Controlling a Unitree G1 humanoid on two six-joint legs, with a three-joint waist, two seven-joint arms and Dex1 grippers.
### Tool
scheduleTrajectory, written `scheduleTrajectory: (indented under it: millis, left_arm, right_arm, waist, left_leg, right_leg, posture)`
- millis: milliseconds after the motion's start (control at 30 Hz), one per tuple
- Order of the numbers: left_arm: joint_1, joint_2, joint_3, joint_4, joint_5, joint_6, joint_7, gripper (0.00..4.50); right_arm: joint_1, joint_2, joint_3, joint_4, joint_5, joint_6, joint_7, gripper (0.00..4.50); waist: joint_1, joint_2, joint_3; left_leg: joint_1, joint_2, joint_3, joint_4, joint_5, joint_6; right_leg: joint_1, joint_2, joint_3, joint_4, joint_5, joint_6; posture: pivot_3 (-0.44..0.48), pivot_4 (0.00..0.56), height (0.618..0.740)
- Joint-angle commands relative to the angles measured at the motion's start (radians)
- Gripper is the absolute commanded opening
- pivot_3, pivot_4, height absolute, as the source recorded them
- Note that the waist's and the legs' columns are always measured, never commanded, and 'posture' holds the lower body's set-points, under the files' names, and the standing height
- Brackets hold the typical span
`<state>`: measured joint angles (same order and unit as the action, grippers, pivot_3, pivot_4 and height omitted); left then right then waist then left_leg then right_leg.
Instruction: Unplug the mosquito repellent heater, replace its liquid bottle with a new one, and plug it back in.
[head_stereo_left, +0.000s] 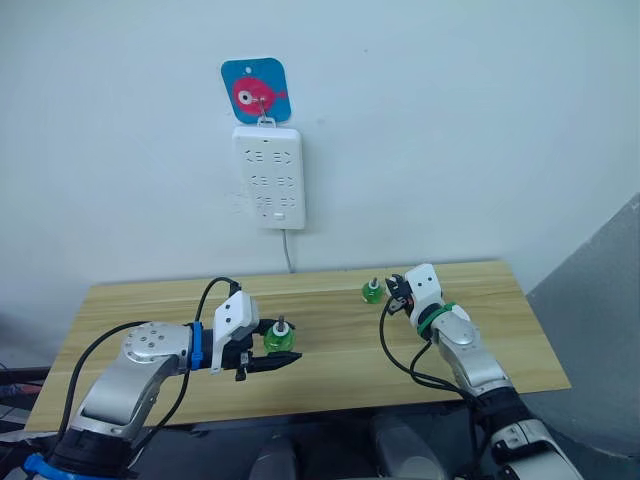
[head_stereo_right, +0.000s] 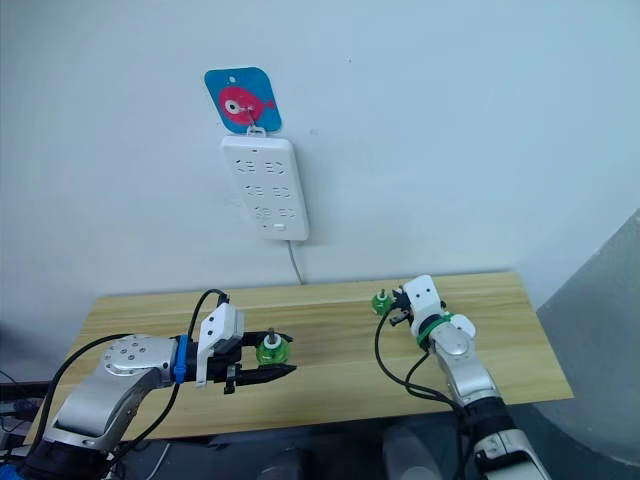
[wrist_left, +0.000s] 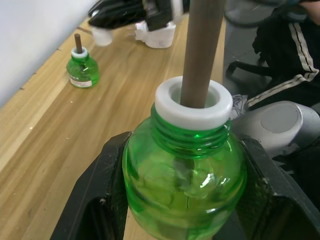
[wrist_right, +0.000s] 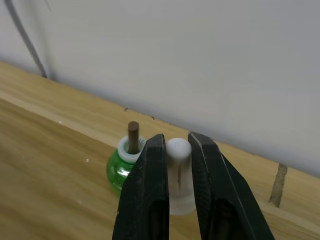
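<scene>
From the left eye view, the left tool (head_stereo_left: 272, 358) was closed around a green bottle (head_stereo_left: 280, 338) standing upright, well above the wooden desk (head_stereo_left: 330, 375), near its front edge. The right tool (head_stereo_left: 397, 290) worked near the back of the desk, just beside a second green bottle (head_stereo_left: 372, 291). A white power strip (head_stereo_left: 268, 176) hung on the wall above, its sockets vacant as far as could be seen, with open room between it and the desk.

The right eye view showed the same layout, the two arms well apart with bare desk between them.

In the left wrist view, both black fingers (wrist_left: 95, 200) pressed the round belly of the held bottle below its white collar and brown wick. The plastic looked smooth and light, probably slippery, so a grip on the widest part seemed sound. The wick seemed the fragile part.

In the right wrist view, the fingers (wrist_right: 145, 190) were nearly closed on a small white rounded piece (wrist_right: 178, 176), perhaps a bottle cap, though I cannot be sure. It was held above the desk, close to the wall, touching or just beside the second bottle.
</scene>
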<state>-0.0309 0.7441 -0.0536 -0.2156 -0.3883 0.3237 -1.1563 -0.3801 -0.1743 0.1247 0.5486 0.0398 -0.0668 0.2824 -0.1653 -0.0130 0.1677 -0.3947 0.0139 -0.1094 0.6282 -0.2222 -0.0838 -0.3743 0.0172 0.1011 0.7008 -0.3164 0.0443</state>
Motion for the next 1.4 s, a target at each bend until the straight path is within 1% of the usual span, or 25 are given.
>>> scheduleTrajectory:
  millis: [33, 67, 167, 300, 367, 433, 467, 500, 533, 600, 633, 700, 767, 800, 867, 967, 1033, 1167, 1200, 1267, 1400]
  left_arm:
    - [0.007, 0.017, 0.030, -0.055, -0.024, 0.016, 0.011, 2.30]
    - [0.010, 0.021, 0.033, -0.064, -0.027, 0.022, 0.014, 2.30]
    - [0.017, 0.027, 0.038, -0.083, -0.032, 0.034, 0.019, 2.30]
    - [0.017, 0.030, 0.043, -0.097, -0.035, 0.048, 0.023, 2.30]
    - [0.013, 0.030, 0.043, -0.097, -0.036, 0.052, 0.023, 2.30]
    - [0.007, 0.030, 0.040, -0.094, -0.037, 0.053, 0.023, 2.30]
    - [0.006, 0.030, 0.038, -0.092, -0.036, 0.052, 0.023, 2.30]
    - [0.002, 0.029, 0.036, -0.089, -0.036, 0.052, 0.023, 2.30]
    - [-0.004, 0.026, 0.033, -0.084, -0.036, 0.052, 0.022, 2.30]
    - [-0.018, 0.020, 0.025, -0.071, -0.033, 0.048, 0.021, 2.30]
    - [-0.028, 0.015, 0.021, -0.062, -0.032, 0.046, 0.021, 2.30]
    - [-0.053, 0.002, 0.013, -0.044, -0.034, 0.045, 0.020, 2.30]
    - [-0.078, -0.008, 0.005, -0.030, -0.036, 0.043, 0.015, 2.30]
    - [-0.093, -0.013, 0.000, -0.021, -0.038, 0.042, 0.009, 2.30]
    - [-0.122, -0.019, -0.012, -0.004, -0.036, 0.032, -0.008, 2.30]
    - [-0.175, -0.031, -0.038, 0.020, -0.031, 0.022, -0.039, 2.30]
    - [-0.212, -0.043, -0.058, 0.032, -0.029, 0.011, -0.057, 2.30]
    - [-0.237, -0.055, -0.067, 0.043, -0.029, 0.005, -0.067, 2.30]
    - [-0.261, -0.069, -0.077, 0.044, -0.034, 0.004, -0.073, 2.30]
    - [-0.299, -0.093, -0.092, 0.045, -0.041, 0.002, -0.080, 2.30]
    - [-0.327, -0.112, -0.103, 0.044, -0.046, 0.009, -0.093, 2.30]
  right_arm:
    - [-0.066, 0.015, -0.051, 0.138, 0.000, -0.080, -0.029, 0.29]
    - [-0.083, 0.018, -0.061, 0.182, 0.000, -0.093, -0.034, 0.29]
    - [-0.119, 0.023, -0.084, 0.279, 0.001, -0.125, -0.039, 0.29]
    - [-0.135, 0.030, -0.107, 0.336, 0.010, -0.157, -0.026, 0.29]
    - [-0.128, 0.036, -0.117, 0.337, 0.020, -0.167, -0.010, 1.02]
    - [-0.117, 0.041, -0.126, 0.319, 0.024, -0.174, -0.009, 1.58]
    - [-0.112, 0.043, -0.130, 0.306, 0.026, -0.178, -0.013, 2.02]
    - [-0.103, 0.043, -0.135, 0.282, 0.032, -0.175, -0.014, 2.25]
    - [-0.090, 0.043, -0.139, 0.246, 0.040, -0.165, -0.014, 2.65]
    - [-0.049, 0.042, -0.134, 0.146, 0.050, -0.134, 0.002, 3.28]
    - [-0.011, 0.037, -0.119, 0.055, 0.051, -0.110, 0.022, 3.29]
    - [0.086, 0.008, -0.069, -0.191, 0.059, -0.030, 0.093, 3.30]
    - [0.165, -0.039, -0.026, -0.431, 0.100, 0.094, 0.175, 3.30]
    - [0.196, -0.081, -0.003, -0.558, 0.143, 0.178, 0.233, 3.30]
    - [0.225, -0.175, 0.032, -0.772, 0.219, 0.327, 0.339, 3.30]
    - [0.175, -0.318, 0.057, -0.971, 0.338, 0.524, 0.470, 3.30]
    - [0.108, -0.377, 0.060, -1.048, 0.433, 0.646, 0.528, 3.30]
    - [0.056, -0.404, 0.052, -1.093, 0.509, 0.753, 0.538, 3.30]
    - [0.010, -0.392, 0.065, -1.082, 0.525, 0.778, 0.548, 3.30]
    - [-0.063, -0.363, 0.088, -1.059, 0.555, 0.819, 0.563, 3.30]
    - [-0.109, -0.345, 0.130, -1.037, 0.551, 0.834, 0.589, 3.30]
  waist:
    - [0.003, 0.000, 0.001]
    - [0.005, 0.000, 0.002]
    - [0.013, 0.000, 0.006]
    - [0.022, 0.000, 0.014]
    - [0.024, 0.000, 0.016]
    - [0.024, 0.000, 0.017]
    - [0.024, 0.000, 0.017]
    - [0.024, 0.000, 0.017]
    - [0.025, 0.000, 0.017]
    - [0.026, 0.000, 0.017]
    - [0.026, 0.000, 0.017]
    - [0.028, 0.000, 0.017]
    - [0.029, 0.001, 0.017]
    - [0.029, 0.000, 0.017]
    - [0.026, 0.002, 0.017]
    - [0.021, 0.001, 0.017]
    - [0.018, 0.000, 0.016]
    - [0.016, -0.004, 0.014]
    - [0.016, -0.004, 0.013]
    - [0.006, -0.004, 0.013]
    - [-0.001, -0.009, 0.006]
  left_leg:
    - [0.000, 0.000, 0.000, 0.000, 0.000, 0.000]
    - [0.000, 0.000, 0.000, 0.000, 0.000, 0.000]
    - [0.000, 0.000, -0.001, 0.000, 0.000, 0.000]
    - [0.000, 0.000, 0.000, 0.000, 0.000, 0.000]
    - [0.000, 0.000, 0.000, 0.000, 0.000, 0.000]
    - [0.000, 0.000, 0.000, 0.000, 0.000, 0.000]
    - [0.000, 0.000, 0.000, 0.000, 0.000, 0.000]
    - [0.000, 0.000, 0.000, 0.000, 0.000, 0.000]
    - [0.000, 0.000, 0.000, 0.000, 0.000, 0.000]
    - [-0.001, 0.000, -0.001, 0.000, 0.000, 0.000]
    - [-0.001, 0.000, -0.001, 0.000, 0.000, 0.000]
    - [-0.002, 0.000, -0.002, 0.000, 0.000, 0.000]
    - [-0.003, 0.000, -0.003, 0.000, 0.000, 0.000]
    - [-0.003, -0.001, -0.003, 0.000, 0.000, 0.000]
    - [-0.004, -0.001, -0.002, 0.000, 0.000, 0.000]
    - [-0.003, -0.001, -0.001, 0.001, 0.000, 0.000]
    - [-0.002, 0.000, -0.001, 0.001, 0.000, 0.000]
    - [-0.003, 0.000, -0.002, 0.001, 0.000, 0.000]
    - [-0.003, 0.000, -0.002, 0.001, 0.000, 0.000]
    - [-0.005, -0.001, -0.002, 0.001, 0.000, 0.000]
    - [-0.006, -0.001, -0.003, 0.001, 0.000, 0.000]
  right_leg:
    - [0.000, 0.000, 0.000, 0.000, 0.000, 0.000]
    - [0.000, 0.000, 0.000, 0.000, 0.000, 0.000]
    - [0.000, 0.000, -0.001, 0.000, 0.001, -0.002]
    - [0.000, 0.000, 0.000, 0.000, 0.002, -0.003]
    - [0.000, 0.000, 0.000, 0.000, 0.002, -0.003]
    - [0.000, 0.000, 0.000, 0.000, 0.002, -0.003]
    - [0.000, 0.000, 0.000, 0.000, 0.002, -0.003]
    - [0.000, 0.000, 0.000, 0.000, 0.002, -0.003]
    - [0.000, 0.000, 0.000, 0.000, 0.002, -0.003]
    - [0.000, 0.000, -0.001, 0.000, 0.002, -0.003]
    - [0.000, 0.000, -0.001, 0.000, 0.001, -0.003]
    - [-0.001, 0.000, -0.002, 0.000, 0.000, -0.001]
    - [-0.001, -0.001, -0.002, 0.000, 0.000, 0.000]
    - [-0.002, -0.001, -0.002, 0.000, 0.000, 0.000]
    - [-0.002, -0.001, -0.002, -0.001, 0.000, 0.000]
    - [-0.002, -0.001, -0.002, -0.001, 0.000, 0.001]
    - [-0.001, -0.001, -0.002, -0.001, 0.000, 0.001]
    - [-0.001, 0.000, -0.002, -0.002, 0.000, 0.001]
    - [-0.001, 0.000, -0.003, -0.003, 0.000, 0.001]
    - [-0.002, -0.001, -0.003, -0.003, 0.000, 0.001]
    - [-0.004, -0.001, -0.003, -0.003, 0.001, 0.002]
  posture:
    - [-0.093, 0.160, 0.733]
    - [-0.073, 0.164, 0.733]
    - [-0.069, 0.163, 0.733]
    - [-0.064, 0.164, 0.733]
    - [-0.071, 0.164, 0.733]
    - [-0.075, 0.164, 0.733]
    - [-0.078, 0.162, 0.733]
    - [-0.085, 0.160, 0.733]
    - [-0.085, 0.160, 0.733]
    - [-0.101, 0.157, 0.733]
    - [-0.101, 0.157, 0.733]
    - [-0.109, 0.149, 0.733]
    - [-0.120, 0.140, 0.733]
    - [-0.134, 0.132, 0.733]
    - [-0.148, 0.125, 0.733]
    - [-0.174, 0.112, 0.733]
    - [-0.186, 0.103, 0.733]
    - [-0.186, 0.103, 0.733]
    - [-0.202, 0.084, 0.733]
    - [-0.203, 0.079, 0.733]
    - [-0.197, 0.071, 0.733]
